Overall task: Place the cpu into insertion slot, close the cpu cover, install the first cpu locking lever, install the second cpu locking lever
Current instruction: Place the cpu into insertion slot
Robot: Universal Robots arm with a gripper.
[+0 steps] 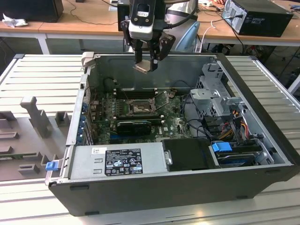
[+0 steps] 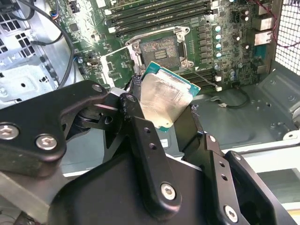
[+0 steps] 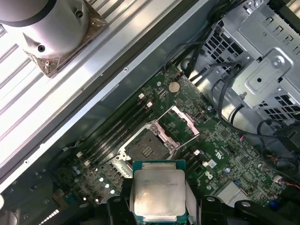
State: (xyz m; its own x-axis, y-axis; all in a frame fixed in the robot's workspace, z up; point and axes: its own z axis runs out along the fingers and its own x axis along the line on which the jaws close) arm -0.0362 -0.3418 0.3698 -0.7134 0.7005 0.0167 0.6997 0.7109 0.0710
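Over the open computer case: gripper hangs level with the far wall's top edge in the exterior view, well above the motherboard.
Claw state: mostly open and clamped on the cpu; a black finger presses on each of two opposite edges, seen in both wrist views.
Cpu attitude: tilted, with the dull silver lid towards the second wrist camera and a green substrate rim showing round it. It is held in the air and touches only the fingers.
Insertion slot: unfilled, contact field exposed, well apart from the cpu.
Cpu cover: swung open, lying just beside the slot on the drive cage side.
Memory slots: long black rows along the slot's other side.
Power supply: grey box at the case's near wall in the exterior view.
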